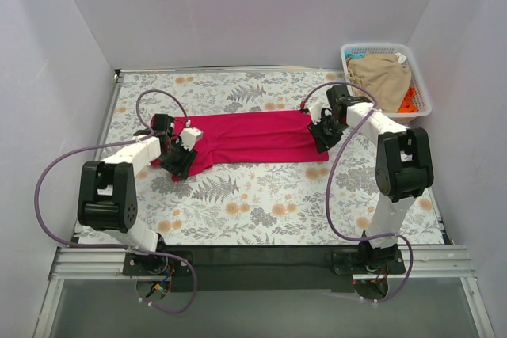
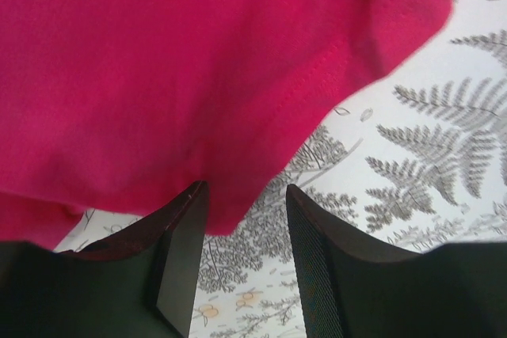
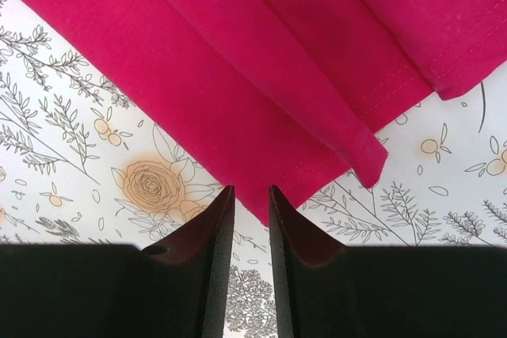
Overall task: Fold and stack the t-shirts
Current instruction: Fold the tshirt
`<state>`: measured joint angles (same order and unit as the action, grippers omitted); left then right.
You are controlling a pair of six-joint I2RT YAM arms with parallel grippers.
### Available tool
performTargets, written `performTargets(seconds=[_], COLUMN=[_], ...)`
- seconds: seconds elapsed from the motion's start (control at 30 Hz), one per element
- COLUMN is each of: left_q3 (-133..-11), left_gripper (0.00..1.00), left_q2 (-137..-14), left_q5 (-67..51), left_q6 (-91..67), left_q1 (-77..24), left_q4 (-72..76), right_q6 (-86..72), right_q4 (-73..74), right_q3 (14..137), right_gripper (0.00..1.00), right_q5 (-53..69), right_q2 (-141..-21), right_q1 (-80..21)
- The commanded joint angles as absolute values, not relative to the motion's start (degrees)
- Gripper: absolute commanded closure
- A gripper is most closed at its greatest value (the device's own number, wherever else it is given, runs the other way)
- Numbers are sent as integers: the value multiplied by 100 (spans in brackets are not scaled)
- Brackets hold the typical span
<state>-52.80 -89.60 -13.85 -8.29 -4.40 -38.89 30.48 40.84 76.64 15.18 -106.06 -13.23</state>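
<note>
White walls close in a surface (image 1: 261, 211) covered with a flower-and-fern print. At the left end of the cloth sits the left gripper (image 2: 245, 187), its fingers spread partway. The printed cover shows in the gap between them, and the shirt's hemmed edge dips down to their mouth without being pinched.

Across the middle lies the crimson-pink t-shirt (image 1: 253, 136), already folded lengthwise into a long flat band that runs from one arm to the other. At its right end the right gripper (image 3: 252, 189) has its fingers drawn close, leaving only a narrow slit. The corner of the folded layers pokes into that slit, but whether the tips really bite the cloth I cannot tell.

In the far right corner stands a white basket (image 1: 346, 49) holding a tan shirt (image 1: 384, 77) and something orange (image 1: 408, 100), well apart from the pink one.

The shirt looks light, limp and thin, so it should sag wherever it is not held and drag on the cover. Its stacked layers could slide apart if only the top one is caught. The best hold seems to be at the end corners, scooping low enough to take every layer, one grip at each end.
</note>
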Motion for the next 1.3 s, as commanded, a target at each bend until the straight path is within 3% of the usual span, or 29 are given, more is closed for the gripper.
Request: performTargets(seconds=[0.0, 0.1, 0.2, 0.33, 0.67, 1.27], left_q3=[-5151, -5063, -4896, -5034, -7038, -9596], left_gripper=[58, 58, 69, 100, 100, 100], left_q2=[-9149, -9360, -9387, -9282, -9237, -11029], left_q5=[-977, -835, -774, -878, -1626, -1248], left_q6=[-1037, -1002, -853, -835, -1248, -1784], left_q1=[-527, -589, -606, -606, -598, -422], left_q4=[-3446, -3375, -3358, -3549, -4851, -4087], right_q6=[2857, 2813, 2795, 2830, 2909, 2997], right_q4=[3911, 3885, 3832, 3779, 3832, 3832], right_q3=[7673, 7647, 7533, 7471, 7515, 7462], right_gripper=[73, 73, 73, 73, 73, 67], right_q5=[1600, 1547, 1512, 1398, 1389, 1310], right_q2=[-10670, -10766, -10802, -10793, -10644, -10441], right_q1=[-1310, -1318, -1310, -1318, -1318, -1318])
